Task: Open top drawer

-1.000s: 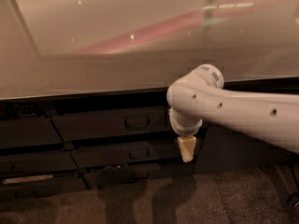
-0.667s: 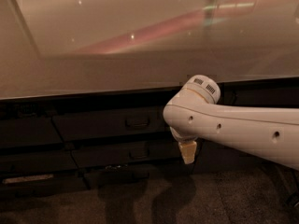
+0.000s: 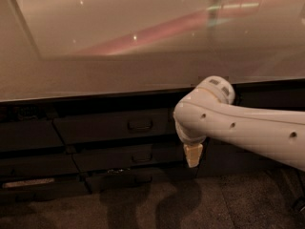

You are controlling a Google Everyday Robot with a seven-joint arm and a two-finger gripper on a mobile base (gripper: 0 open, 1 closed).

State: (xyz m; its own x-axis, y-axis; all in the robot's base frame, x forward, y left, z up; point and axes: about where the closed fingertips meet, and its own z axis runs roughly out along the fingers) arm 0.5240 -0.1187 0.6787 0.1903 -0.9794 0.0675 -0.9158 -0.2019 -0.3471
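Note:
The top drawer [image 3: 97,128] is a wide dark front just under the countertop, left of centre, and it sits flush and closed. Its small curved handle [image 3: 139,125] is at the middle of the front. My gripper [image 3: 192,155] hangs down from the white arm [image 3: 238,128], which reaches in from the right. Its cream tip is to the right of the handle and lower, level with the second drawer. It holds nothing and is apart from the handle.
A pale glossy countertop [image 3: 119,70] overhangs the drawers. Two slimmer dark drawers [image 3: 119,157] [image 3: 138,179] lie below the top one. More dark fronts [image 3: 28,135] stand at the left. Speckled carpet floor [image 3: 143,209] runs along the front.
The arm's forearm has sunk and swung a little, with its wrist joint shifted right. The gripper tip has shifted slightly. The drawer has not moved.

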